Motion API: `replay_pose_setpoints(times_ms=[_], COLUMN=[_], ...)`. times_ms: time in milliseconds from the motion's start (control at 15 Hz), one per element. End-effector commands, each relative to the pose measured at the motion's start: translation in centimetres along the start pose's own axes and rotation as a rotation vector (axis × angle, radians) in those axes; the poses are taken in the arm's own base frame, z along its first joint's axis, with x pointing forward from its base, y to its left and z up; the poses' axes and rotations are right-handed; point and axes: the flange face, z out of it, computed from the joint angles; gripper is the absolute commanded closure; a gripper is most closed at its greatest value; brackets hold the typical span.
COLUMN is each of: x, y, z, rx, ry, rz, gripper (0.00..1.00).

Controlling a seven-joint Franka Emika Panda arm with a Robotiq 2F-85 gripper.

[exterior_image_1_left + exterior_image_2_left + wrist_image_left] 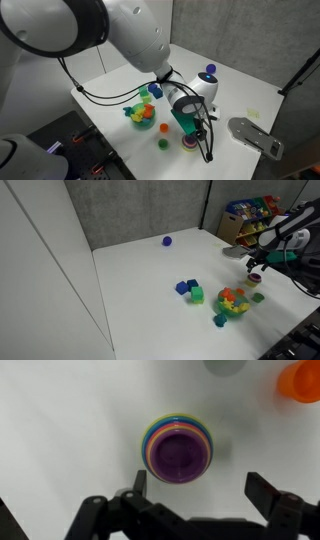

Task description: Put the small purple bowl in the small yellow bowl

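Observation:
In the wrist view the small purple bowl (pixel 180 455) sits on the white table, nested inside several thin coloured rims. A yellow rim (pixel 150 432) shows at the outer edge; I take it for the small yellow bowl. My gripper (pixel 200 480) is open and empty, with its fingers apart above the stack and touching nothing. In both exterior views the gripper (pixel 190 135) (pixel 256 266) hangs right over the small stack (pixel 188 144) (pixel 254 279), which is tiny and partly hidden there.
A heap of colourful toys (pixel 141 112) (pixel 233 302) and a small green cup (pixel 163 144) lie near the stack. An orange piece (pixel 302 380) is close by. Blue and green blocks (pixel 190 288), a dark blue ball (pixel 167 241) and a grey plate (pixel 255 135) also lie on the table.

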Motion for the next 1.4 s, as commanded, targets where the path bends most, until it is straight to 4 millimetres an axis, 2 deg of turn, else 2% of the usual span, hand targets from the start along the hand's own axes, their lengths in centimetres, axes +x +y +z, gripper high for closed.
replay_pose_setpoints(times_ms=[0,267,467,800,1133,1333], x=[-0.9,-2.3,-4.4,-9.8,-15.4,-18.0], y=[-1.0,-2.9,-4.4,-5.8,-6.0,-6.1], z=[-2.9,-6.6,-9.8,-15.2,-21.2,-25.0], rx=[0.004,0.008,0.001,-0.026,-0.055,-0.046], ry=[-0.039,-0.057,-0.069,-0.108,-0.112,-0.081], rz=[0.000,-0.038,-0.078,-0.127,-0.204,-0.256], gripper=[0.00,0.00,0.00,0.00,0.00,0.00])
